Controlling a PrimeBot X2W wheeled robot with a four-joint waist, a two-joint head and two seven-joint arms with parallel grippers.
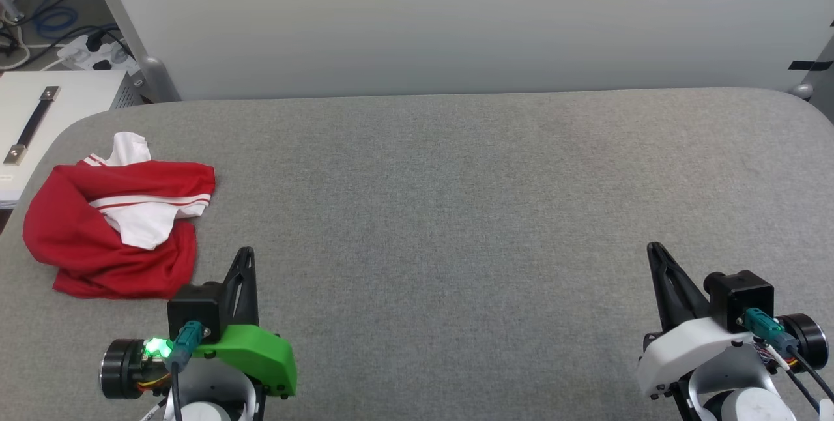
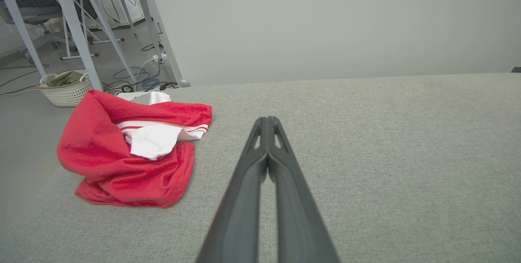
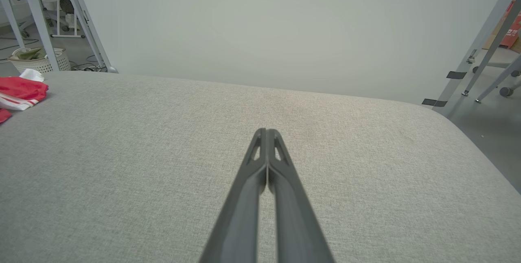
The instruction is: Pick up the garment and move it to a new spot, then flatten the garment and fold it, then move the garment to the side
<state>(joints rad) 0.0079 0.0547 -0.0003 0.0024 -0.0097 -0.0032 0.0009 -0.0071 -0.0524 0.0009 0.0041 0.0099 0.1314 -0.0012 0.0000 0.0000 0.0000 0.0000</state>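
The garment (image 1: 98, 232) lies crumpled in a red heap with white sleeves and striped trim near the left edge of the grey padded table (image 1: 456, 212). In the left wrist view the garment (image 2: 122, 157) sits left of my fingers. My left gripper (image 1: 246, 253) is shut and empty, just right of and nearer than the heap, not touching it. Far off at the lower right, my right gripper (image 1: 652, 248) is shut and empty too. Its wrist view catches only an edge of the garment (image 3: 20, 92) at far left, with the closed right gripper (image 3: 266, 130) over bare fabric.
A white cabinet (image 1: 58, 101) with a dark handle stands past the table's left corner, with cables and a power strip (image 1: 98, 53) behind it. A pale wall (image 1: 456, 17) backs the table. A white basket (image 2: 65, 88) and metal frame legs (image 2: 77, 23) stand on the floor to the left.
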